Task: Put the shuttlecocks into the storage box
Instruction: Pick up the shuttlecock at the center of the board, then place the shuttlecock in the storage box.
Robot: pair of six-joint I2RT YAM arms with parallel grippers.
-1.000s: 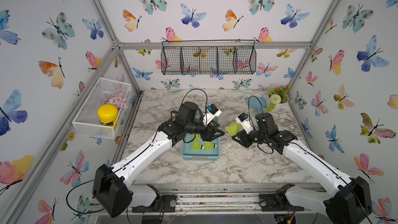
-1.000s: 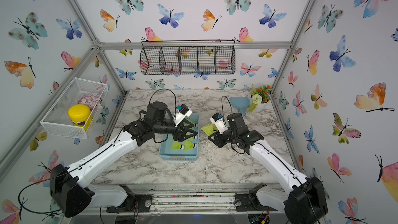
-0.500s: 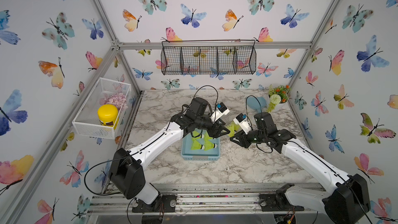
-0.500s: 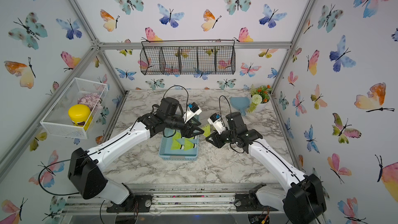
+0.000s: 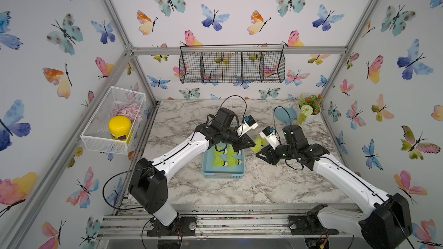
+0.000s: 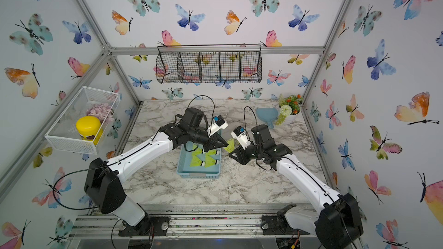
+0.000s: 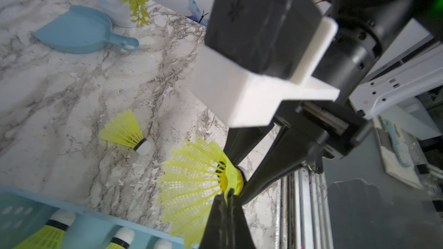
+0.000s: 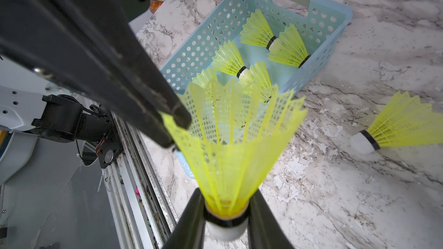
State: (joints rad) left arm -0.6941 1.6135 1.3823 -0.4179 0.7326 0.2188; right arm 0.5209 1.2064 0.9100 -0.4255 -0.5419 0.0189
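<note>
Left end effector (image 8: 176,125): just clenched on shuttlecock (image 8: 230,144) skirt.
Right end effector (image 8: 226,214): grasps its cork.
Meaning: hand-over probably begins.

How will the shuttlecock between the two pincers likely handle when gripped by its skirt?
The held shuttlecock has a thin open-lattice skirt, so the rim probably flexes where the left pincer pinches it. The banded cork, between the right pincer, looks solid: likely the firmer hold. Cone-shaped, it would probably roll in an arc if laid down.
</note>
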